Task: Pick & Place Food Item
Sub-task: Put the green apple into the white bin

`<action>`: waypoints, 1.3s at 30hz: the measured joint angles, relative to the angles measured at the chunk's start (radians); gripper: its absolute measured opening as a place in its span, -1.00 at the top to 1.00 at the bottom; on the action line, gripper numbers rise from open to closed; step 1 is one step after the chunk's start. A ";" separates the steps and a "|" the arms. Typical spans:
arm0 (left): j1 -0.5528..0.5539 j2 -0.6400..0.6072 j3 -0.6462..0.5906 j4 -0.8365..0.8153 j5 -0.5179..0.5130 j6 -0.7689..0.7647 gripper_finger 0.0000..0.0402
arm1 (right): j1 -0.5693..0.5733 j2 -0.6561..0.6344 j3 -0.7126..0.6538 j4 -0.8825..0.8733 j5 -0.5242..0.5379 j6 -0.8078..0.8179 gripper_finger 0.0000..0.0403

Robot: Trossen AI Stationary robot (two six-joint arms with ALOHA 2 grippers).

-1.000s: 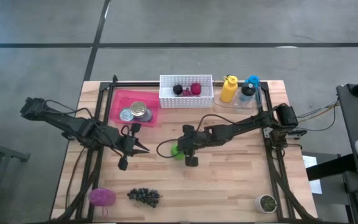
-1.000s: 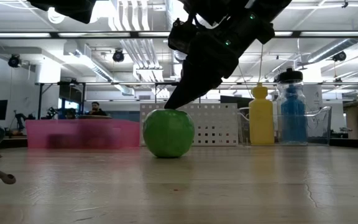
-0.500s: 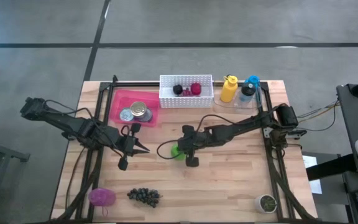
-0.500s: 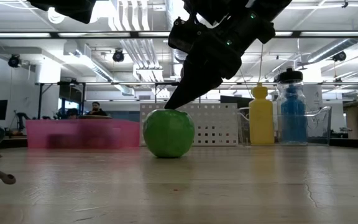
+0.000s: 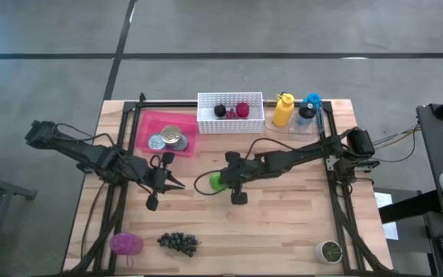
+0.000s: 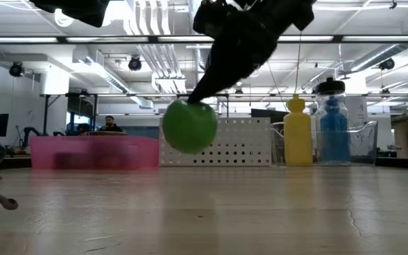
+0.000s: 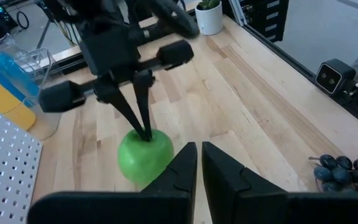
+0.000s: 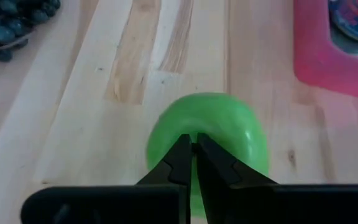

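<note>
A green apple [image 5: 216,181] hangs in the air near the table's middle, clear of the wood in the low view [image 6: 189,126]. My right gripper [image 6: 193,100] reaches in from the table's right side and is shut at the apple's top [image 8: 193,144]. The left wrist view shows the same apple [image 7: 143,157] under those fingers [image 7: 143,124]. My left gripper [image 5: 180,185] waits shut, left of the apple and apart from it, its fingertips [image 7: 199,149] pointing toward the fruit. My right gripper pinches the apple at the dimple in its top [image 8: 211,127], where a stem would sit; the stem itself is hidden between the fingertips. The fingers come from above, slanting down from the table's right. The apple hangs below the fingertips, lifted clear of the table.
At the far edge stand a pink tray [image 5: 146,127] with cans, a white perforated basket [image 5: 230,121] holding dark and red fruit, a yellow bottle [image 5: 283,109] and a blue bottle [image 5: 309,108]. Near the front edge lie a purple item [image 5: 127,244], grapes [image 5: 178,242] and a small pot [image 5: 330,251].
My right gripper has shut at the apple's top and risen. The apple, which rested on the table a second ago, is now lifted clear and hangs below the fingers.
</note>
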 joint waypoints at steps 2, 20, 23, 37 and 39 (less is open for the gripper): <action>0.000 0.000 0.000 -0.001 0.000 0.000 0.86 | -0.007 -0.016 0.020 -0.023 0.000 -0.004 0.96; 0.000 0.000 0.000 -0.001 0.000 0.004 0.86 | -0.292 -0.114 0.295 -0.196 0.009 -0.032 0.96; 0.000 0.000 0.000 -0.001 0.000 0.004 0.86 | -0.380 -0.100 0.323 -0.163 -0.038 0.015 0.96; 0.000 0.000 0.000 0.002 0.000 0.004 0.86 | -0.568 0.148 0.392 -0.064 -0.230 0.107 0.96; 0.000 0.000 0.000 0.002 0.000 0.004 0.86 | -0.577 0.189 0.426 -0.065 -0.235 0.106 0.96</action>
